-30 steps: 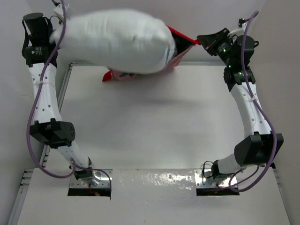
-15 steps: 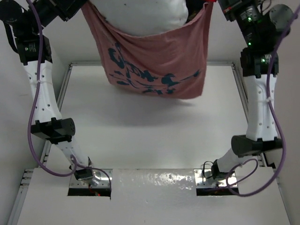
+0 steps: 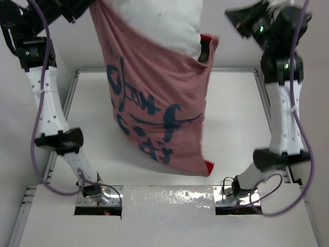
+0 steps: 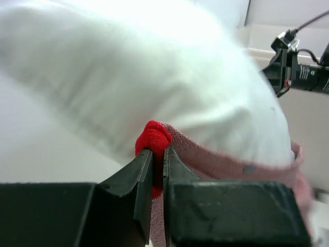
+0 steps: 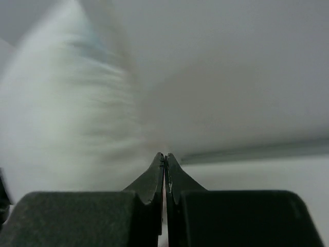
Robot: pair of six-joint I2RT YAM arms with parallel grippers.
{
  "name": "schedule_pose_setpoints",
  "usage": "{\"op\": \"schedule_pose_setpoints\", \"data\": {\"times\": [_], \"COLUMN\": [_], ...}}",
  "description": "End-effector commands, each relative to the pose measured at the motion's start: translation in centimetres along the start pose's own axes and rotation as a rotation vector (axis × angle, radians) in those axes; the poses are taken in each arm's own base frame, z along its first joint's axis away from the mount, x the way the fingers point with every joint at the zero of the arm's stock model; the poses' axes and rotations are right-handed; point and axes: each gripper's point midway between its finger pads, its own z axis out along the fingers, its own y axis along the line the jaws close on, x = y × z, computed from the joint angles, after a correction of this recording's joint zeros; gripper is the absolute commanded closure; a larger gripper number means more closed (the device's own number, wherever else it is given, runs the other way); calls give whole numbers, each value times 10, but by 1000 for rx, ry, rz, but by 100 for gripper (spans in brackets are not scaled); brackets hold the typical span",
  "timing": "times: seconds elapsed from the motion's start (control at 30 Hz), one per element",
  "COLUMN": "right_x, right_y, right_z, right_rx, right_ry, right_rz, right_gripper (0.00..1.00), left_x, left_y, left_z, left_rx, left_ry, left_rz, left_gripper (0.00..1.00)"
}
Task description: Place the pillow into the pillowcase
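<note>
Now pink fabric pillowcase [image 3: 154, 113], blue print showing, hung over table [image 3: 236, 118] from left hand [image 4: 157, 154] alone, hem pinched; right hand [image 5: 164, 158] had lost its corner, closed empty. Plump white pillow [image 3: 164, 20] only partly in.

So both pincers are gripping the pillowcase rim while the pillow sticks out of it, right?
No: only the left pincer grips the pillowcase rim; the right wrist view shows the right pincer shut on nothing. The pillow does stick out.
</note>
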Motion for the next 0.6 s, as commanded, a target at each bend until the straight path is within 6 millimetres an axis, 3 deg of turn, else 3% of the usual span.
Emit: {"op": "schedule_pose_setpoints", "data": {"times": [0.0,0.03,0.07,0.1,0.13,0.17,0.2,0.23,0.27,0.3,0.33,0.4,0.43,0.5,0.53,0.57], "right_x": [-101,-110,-102,-108,-37,-35,-16,-4,5,3,5,25,59,107,147,158], "right_y": [112,111,102,126,31,28,12,-13,-18,-10,5,13,24,15,12,12], "right_z": [-29,-25,-24,-71,-27,-37,-48,-39,-33,-27,-11,4,15,20,20,22], "right_rx": [-237,-230,-201,-241,-61,-97,-71,-3,22,0,-46,-52,-85,-59,-70,-75], "right_ry": [-277,-310,-287,-328,-158,-227,-200,-173,-110,-87,-17,77,161,270,348,357], "right_rz": [-151,-150,-162,-189,-132,-98,-77,-77,-88,-107,-123,-164,-237,-294,-332,-349], "right_gripper": [100,100,100,100,100,100,100,100,100,100,100,100,100,100,100,100], "left_x": [-134,-140,-123,-106,-81,-29,-5,35,23,20,5,-1,2,17,27,32], "left_y": [-76,-87,-85,-81,-68,-33,-18,7,-7,-16,-37,-54,-62,-70,-68,-65], "left_z": [-12,-16,-17,-16,-14,-14,-17,-21,-21,-18,-7,4,8,11,10,9], "left_rx": [28,26,12,29,22,-56,-101,-139,-102,-63,11,57,75,107,102,95], "left_ry": [-391,-403,-340,-286,-202,-52,-3,53,14,7,-15,-12,4,36,51,63], "left_rz": [525,556,499,455,391,290,258,176,223,235,273,313,311,317,300,300], "left_gripper": [100,100,100,100,100,100,100,100,100,100,100,100,100,100,100,100]}}
